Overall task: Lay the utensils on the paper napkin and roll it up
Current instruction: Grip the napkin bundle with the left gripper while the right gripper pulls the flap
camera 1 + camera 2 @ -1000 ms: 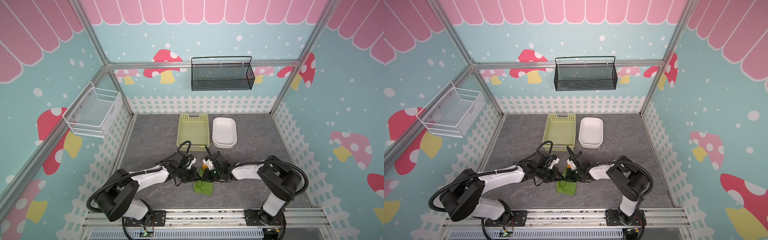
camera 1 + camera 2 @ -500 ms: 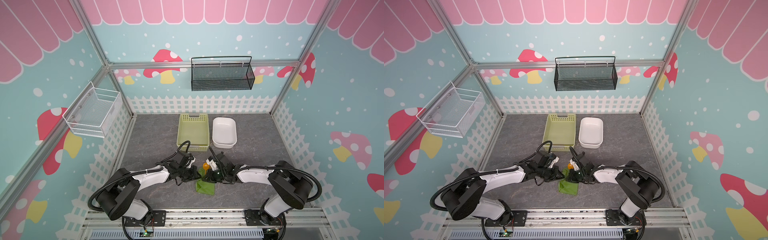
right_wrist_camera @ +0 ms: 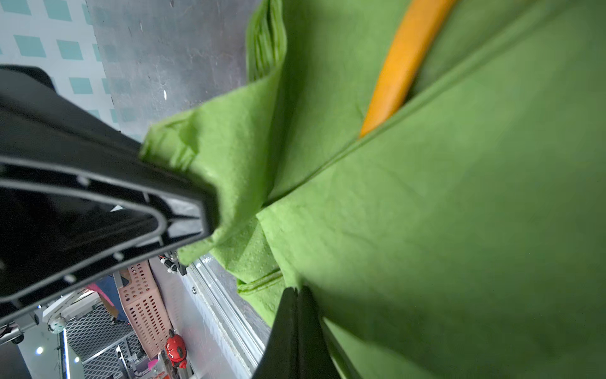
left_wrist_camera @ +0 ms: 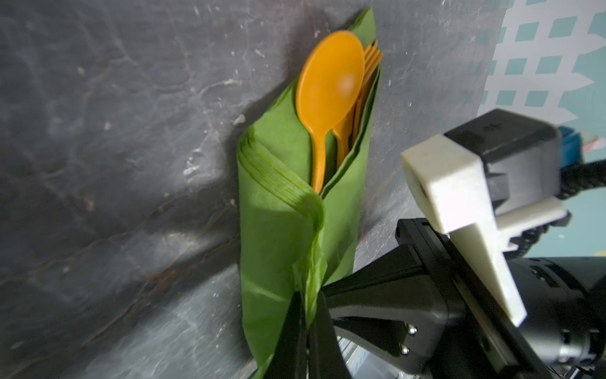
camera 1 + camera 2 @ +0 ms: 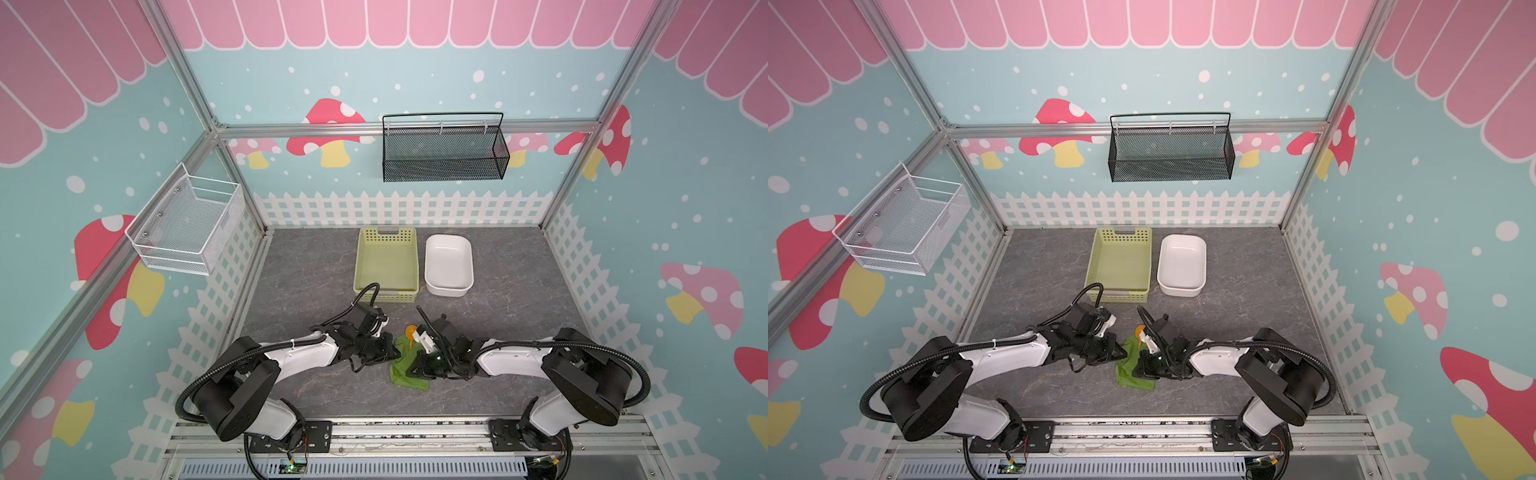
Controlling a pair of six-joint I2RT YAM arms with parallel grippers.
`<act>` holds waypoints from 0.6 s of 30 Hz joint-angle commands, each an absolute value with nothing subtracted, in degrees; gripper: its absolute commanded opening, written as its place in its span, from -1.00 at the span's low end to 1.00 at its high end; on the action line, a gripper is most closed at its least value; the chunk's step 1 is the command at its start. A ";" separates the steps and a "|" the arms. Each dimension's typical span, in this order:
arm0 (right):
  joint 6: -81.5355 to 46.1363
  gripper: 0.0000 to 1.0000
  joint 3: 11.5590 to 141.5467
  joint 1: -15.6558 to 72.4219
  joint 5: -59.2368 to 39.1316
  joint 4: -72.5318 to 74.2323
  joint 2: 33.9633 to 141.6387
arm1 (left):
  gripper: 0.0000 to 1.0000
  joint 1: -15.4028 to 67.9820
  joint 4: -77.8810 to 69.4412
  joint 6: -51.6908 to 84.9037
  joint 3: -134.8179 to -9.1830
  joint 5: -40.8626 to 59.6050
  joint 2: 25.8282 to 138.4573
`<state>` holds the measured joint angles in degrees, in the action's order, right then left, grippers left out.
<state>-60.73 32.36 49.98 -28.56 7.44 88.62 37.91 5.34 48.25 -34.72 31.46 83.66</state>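
Looking at both top views, you find the paper napkin (image 5: 406,368) (image 5: 1128,371) on the grey worktop (image 5: 311,270), near its front edge, squeezed between the tips of the two arms. It is folded lengthwise into a narrow green wrap around the utensils (image 4: 341,131). Your left wrist view shows the spoon (image 4: 329,85) bowl and the fork (image 4: 373,54) tines sticking out of the open end.

Your left gripper (image 4: 307,303) is clamped on a loose flap of the napkin, with green paper running up between its closed fingers. Your right gripper (image 3: 296,293) has its fingers pressed together, tips against the napkin's outer layer. You cannot tell whether any paper is caught between them.

In a top view the spoon bowl pokes out toward the yellow-green basket (image 5: 360,257) and the white dish (image 5: 449,286). These sit side by side farther back, well apart from the wrap.
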 commanded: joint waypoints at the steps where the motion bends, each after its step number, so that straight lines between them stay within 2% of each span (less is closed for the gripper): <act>1: -62.05 -1.00 31.66 50.62 -28.59 8.44 89.56 | -0.91 37.44 6.06 48.77 -33.89 30.23 82.10; 18: -60.95 -1.00 32.01 50.70 -28.40 7.56 93.13 | -1.00 37.64 5.40 53.23 -34.97 32.96 80.38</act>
<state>-60.90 32.38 50.33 -29.91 10.70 91.70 37.63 5.61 51.03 -34.63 31.94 81.23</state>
